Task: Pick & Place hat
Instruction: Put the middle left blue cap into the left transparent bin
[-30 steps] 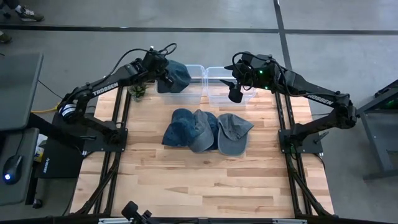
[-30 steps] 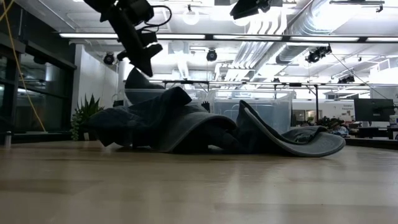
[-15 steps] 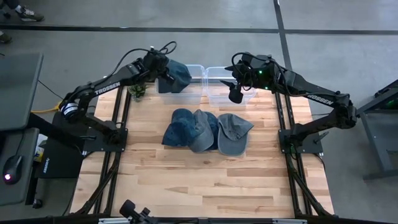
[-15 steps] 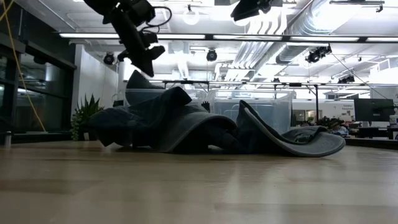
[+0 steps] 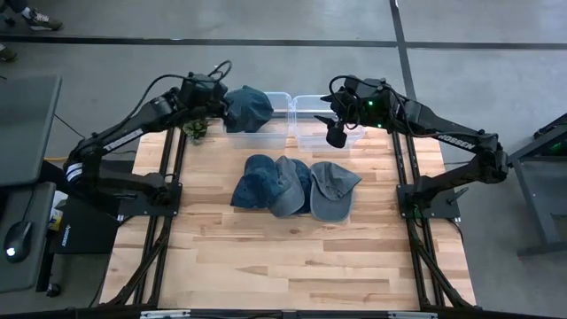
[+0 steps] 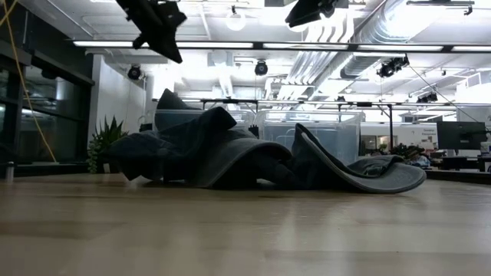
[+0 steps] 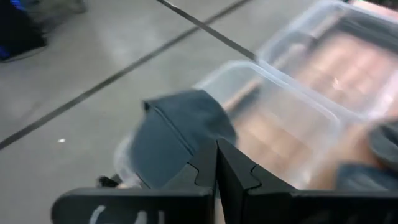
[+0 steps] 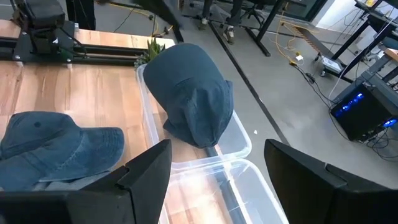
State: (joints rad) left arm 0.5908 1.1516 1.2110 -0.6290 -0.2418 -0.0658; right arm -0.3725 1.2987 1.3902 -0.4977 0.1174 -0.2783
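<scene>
Over on the far left, the left gripper [image 5: 213, 91] has pulled back from the dark blue denim hat [image 5: 247, 107] it was beside a second ago, and its fingers [image 7: 231, 169] are pressed together on nothing. The hat now lies draped over the far-left clear plastic bin [image 5: 266, 124], crown up, part of it hanging over the rim. By the look of it this hat is delivered, though it sits on the edge rather than fully inside. Moving right, three more faded blue denim hats [image 5: 292, 185] lie overlapping in the middle of the light wooden table [image 5: 292, 257], so the job is only partly done. Further right, the right gripper [image 5: 336, 135] hangs released over the second clear bin [image 5: 321, 127], fingers wide apart, carrying nothing. The right wrist view shows the hat slumped across the bin's rim, which the overhead view only hints at. The low view shows the pile's curled brims [image 6: 360, 178] but hides most of the bin behind it. The left wrist view is blurred, the arm apparently swinging.
</scene>
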